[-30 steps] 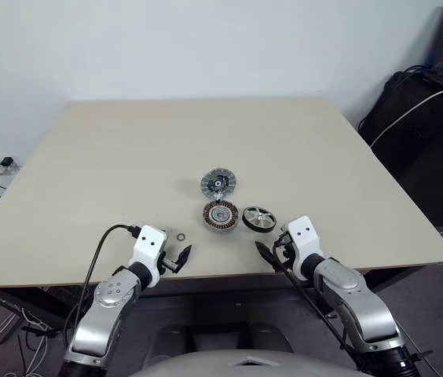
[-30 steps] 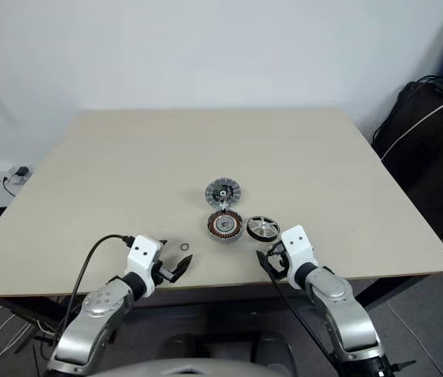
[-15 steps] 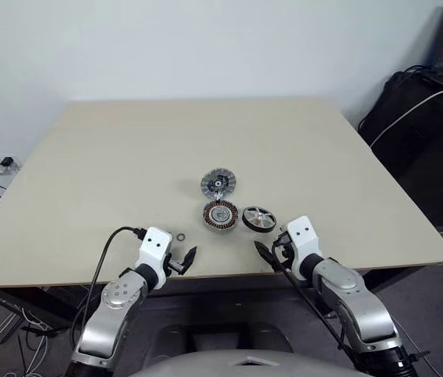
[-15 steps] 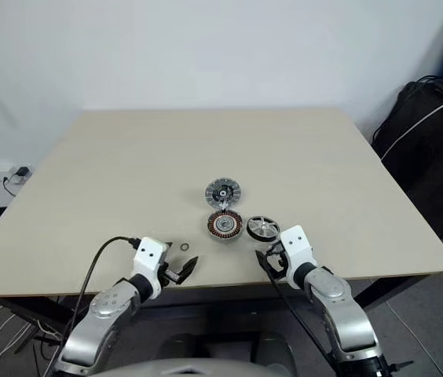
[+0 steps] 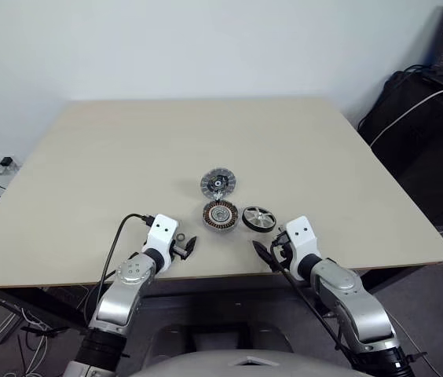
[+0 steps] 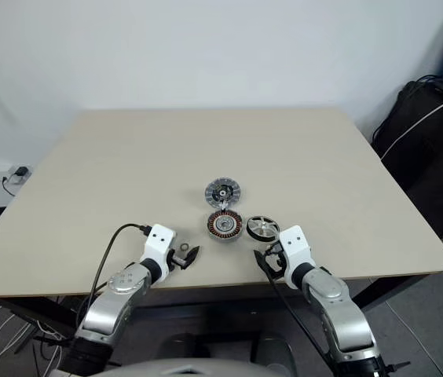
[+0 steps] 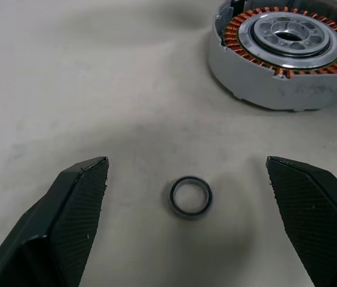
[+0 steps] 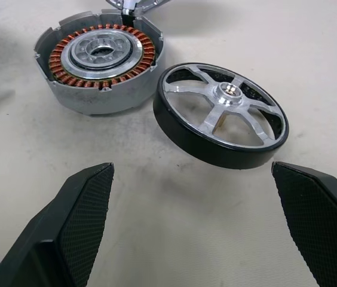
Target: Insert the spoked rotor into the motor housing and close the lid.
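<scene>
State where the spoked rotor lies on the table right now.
The spoked rotor lies flat near the table's front edge, right of the motor housing.

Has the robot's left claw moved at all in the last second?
Yes. The left gripper has slid forward over the table, toward the motor housing; the small ring now lies between its open fingers.

pale wooden table (image 5: 127,149) before a plain white wall (image 5: 190,47)
</scene>
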